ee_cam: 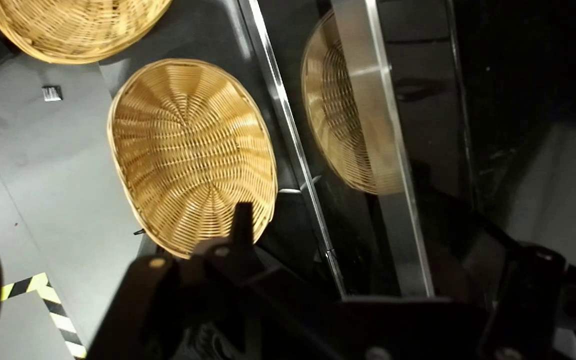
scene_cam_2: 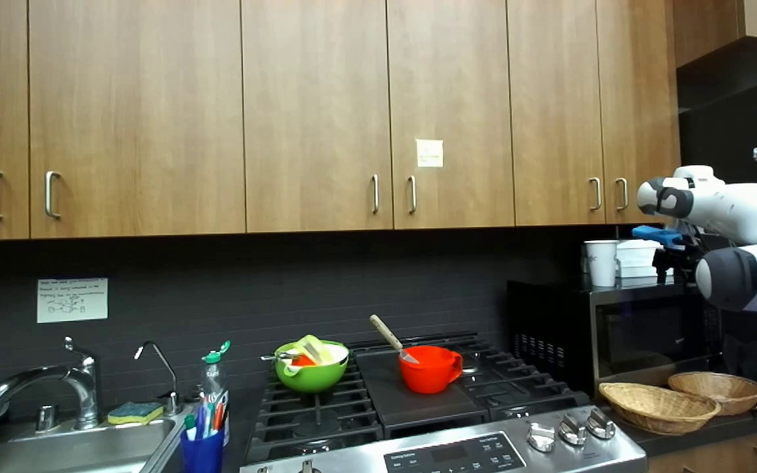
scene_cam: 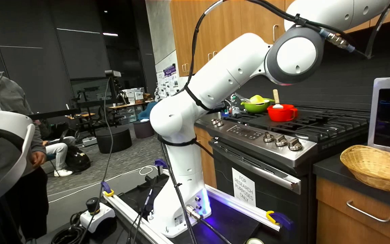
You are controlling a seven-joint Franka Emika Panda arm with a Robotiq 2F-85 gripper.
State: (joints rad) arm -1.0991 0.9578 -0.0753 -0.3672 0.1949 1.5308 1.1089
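My gripper [ee_cam: 360, 215] is open in the wrist view, its dark fingers spread apart with nothing seen between them. One fingertip overlaps the near end of an oval wicker basket [ee_cam: 193, 150] in the picture; no contact is visible. A second wicker basket [ee_cam: 83, 30] is cut off at the top left. Two wicker baskets [scene_cam_2: 658, 407] [scene_cam_2: 717, 391] sit on the counter before the microwave [scene_cam_2: 648, 335]. In that exterior view the gripper [scene_cam_2: 674, 263] is small and dark beside the microwave's top, with a blue part [scene_cam_2: 658, 234] close by. One basket [scene_cam: 377, 166] also shows in an exterior view, where the gripper is out of frame.
A red pot [scene_cam: 281, 113] with a wooden-handled utensil and a green bowl [scene_cam_2: 313, 376] with items inside stand on the stove [scene_cam_2: 431, 410]. A white cup [scene_cam_2: 600, 263] stands on the microwave. Wooden cabinets [scene_cam_2: 316, 118] hang above. A person [scene_cam: 12, 98] stands at the left.
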